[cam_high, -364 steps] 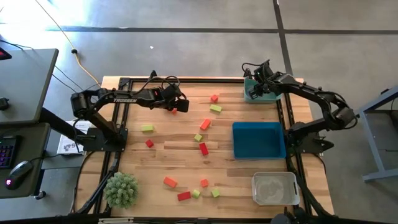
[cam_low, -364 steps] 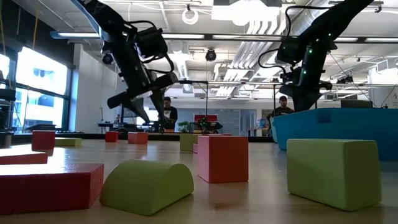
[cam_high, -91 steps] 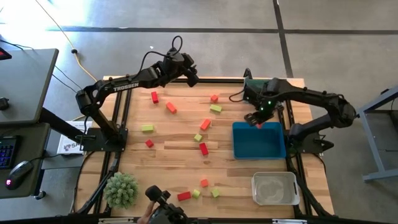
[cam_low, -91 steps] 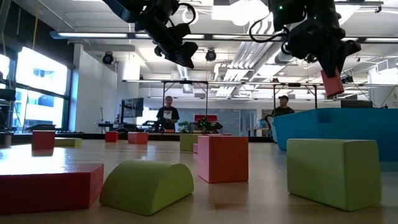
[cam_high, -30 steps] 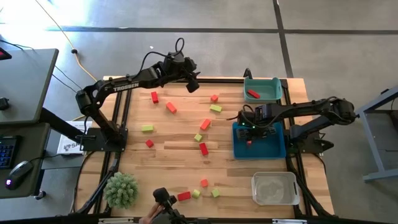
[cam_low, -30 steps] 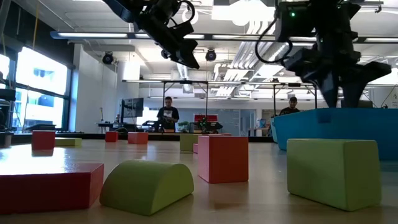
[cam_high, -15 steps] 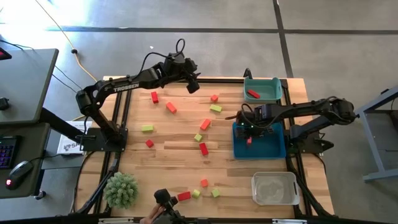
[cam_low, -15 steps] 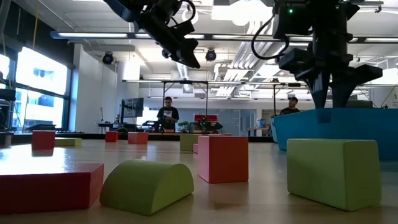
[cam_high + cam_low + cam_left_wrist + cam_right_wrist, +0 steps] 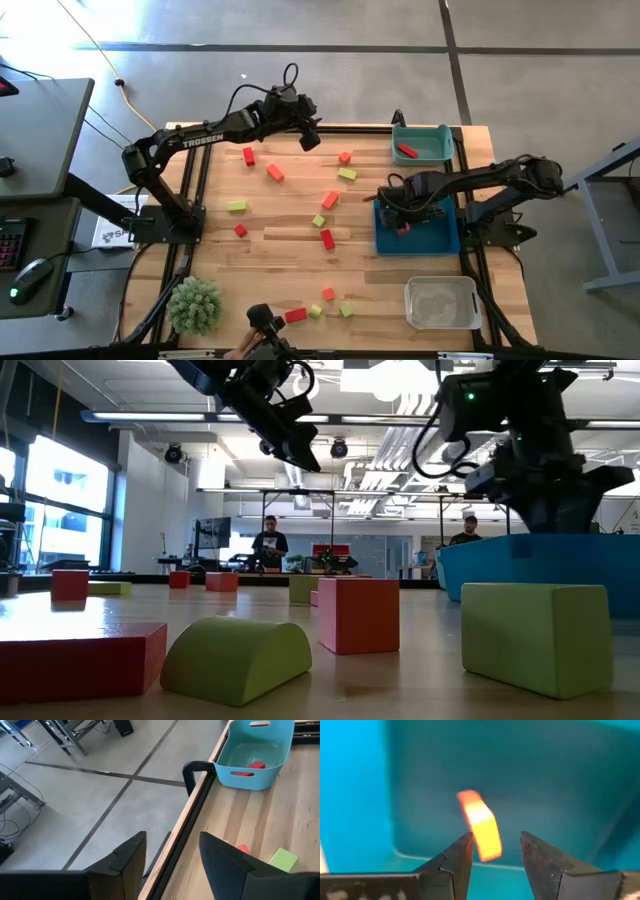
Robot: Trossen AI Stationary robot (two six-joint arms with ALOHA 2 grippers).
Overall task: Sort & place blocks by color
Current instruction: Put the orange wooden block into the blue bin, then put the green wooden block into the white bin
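The right gripper (image 9: 398, 212) hangs over the deep blue plastic bin (image 9: 437, 240), fingers apart and empty; the small glossy orange block (image 9: 481, 826) seems to lie free on the bin's floor, sorted by colour. The left gripper (image 9: 311, 132) waits, parted and empty, above the far edge of the pale wooden worktop (image 9: 280, 250), where other blocks lie scattered.

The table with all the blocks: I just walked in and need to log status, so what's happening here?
Two robot arms are sorting coloured blocks into bins. The right gripper is over the dark blue bin, fingers open, with an orange block lying in the bin just beyond them. The left gripper hangs empty and open above the table's far edge. A red block already sits in the light teal bin; the clear bin looks empty. Many blocks remain scattered on the table.
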